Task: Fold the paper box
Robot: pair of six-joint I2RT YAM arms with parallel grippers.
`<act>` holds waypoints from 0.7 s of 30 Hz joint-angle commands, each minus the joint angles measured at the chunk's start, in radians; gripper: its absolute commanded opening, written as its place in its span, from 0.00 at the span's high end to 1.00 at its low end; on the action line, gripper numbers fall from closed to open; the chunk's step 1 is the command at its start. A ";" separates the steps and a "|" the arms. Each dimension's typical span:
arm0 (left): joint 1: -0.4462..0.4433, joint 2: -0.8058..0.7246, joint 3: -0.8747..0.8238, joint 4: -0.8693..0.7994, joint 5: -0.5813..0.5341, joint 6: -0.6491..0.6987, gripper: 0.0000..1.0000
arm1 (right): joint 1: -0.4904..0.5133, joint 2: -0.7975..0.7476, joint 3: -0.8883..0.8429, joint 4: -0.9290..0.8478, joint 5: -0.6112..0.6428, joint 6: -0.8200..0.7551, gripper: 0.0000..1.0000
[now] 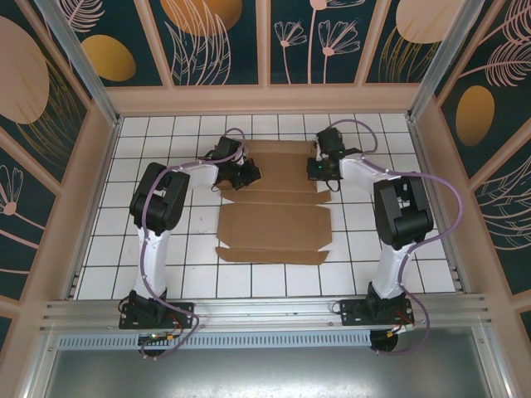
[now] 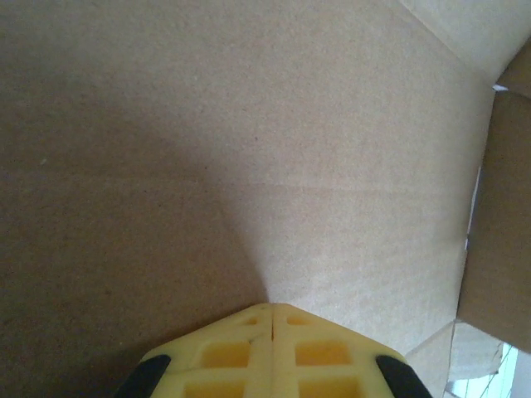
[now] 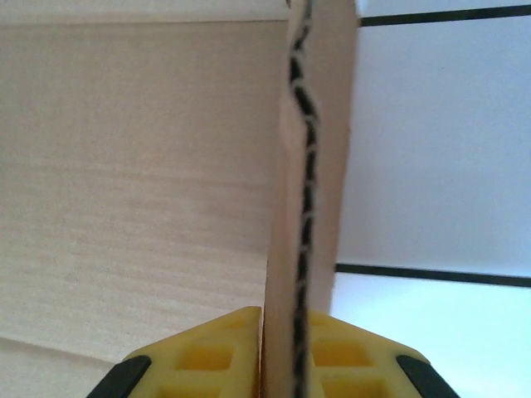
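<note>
The paper box (image 1: 274,220) lies as a flat brown die-cut sheet in the middle of the white tiled table. My left gripper (image 1: 246,174) rests at the sheet's far left part. In the left wrist view its yellow fingers (image 2: 272,308) are shut with nothing between them, their tips close over the plain cardboard (image 2: 249,149). My right gripper (image 1: 318,171) is at the sheet's far right edge. In the right wrist view that gripper (image 3: 297,313) is shut on a raised cardboard flap (image 3: 309,166) seen edge-on, with the flat panel (image 3: 133,166) to its left.
Bare white tiles (image 1: 166,249) surround the sheet on both sides and in front. Patterned panel walls (image 1: 265,41) enclose the table on three sides. A metal rail (image 1: 265,311) carrying the arm bases runs along the near edge.
</note>
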 commanded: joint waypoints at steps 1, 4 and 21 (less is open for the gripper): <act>-0.018 0.023 -0.043 -0.105 -0.054 -0.015 0.97 | 0.079 0.030 0.053 -0.095 0.264 -0.011 0.85; -0.020 0.020 -0.044 -0.108 -0.059 -0.017 0.97 | 0.132 0.081 0.095 -0.120 0.358 -0.007 0.83; -0.023 0.018 -0.057 -0.115 -0.076 -0.011 0.97 | 0.195 0.071 0.126 -0.170 0.609 -0.018 0.66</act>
